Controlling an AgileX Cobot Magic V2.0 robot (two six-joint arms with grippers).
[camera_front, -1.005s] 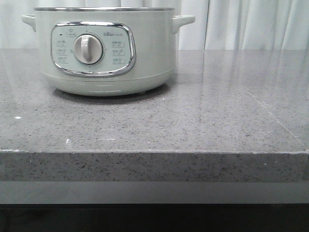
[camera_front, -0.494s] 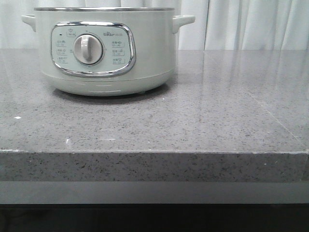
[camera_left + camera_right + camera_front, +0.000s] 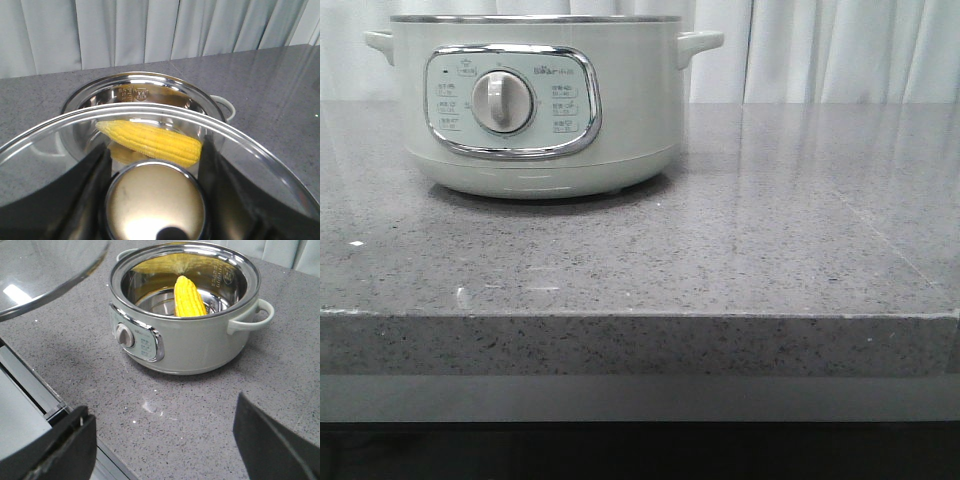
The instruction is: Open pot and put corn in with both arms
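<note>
While corn (image 3: 189, 296) lies in the open pot (image 3: 185, 335), left pincer apparently grips the lid (image 3: 155, 200).

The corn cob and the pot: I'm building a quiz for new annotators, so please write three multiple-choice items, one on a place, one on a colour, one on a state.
1. Where is the corn cob?
A. on the counter beside the pot
B. inside the pot
C. in the right gripper

2. What colour is the pot on the outside?
A. pale mint-white
B. red
C. black

3. What is the state of the glass lid?
A. seated on the pot
B. lying flat on the counter
C. lifted off the pot

Answers:
1 B, the cob leans against the steel inner wall.
2 A, seen in the front view.
3 C, the steel rim is uncovered, and the left wrist view looks through the raised lid.
</note>
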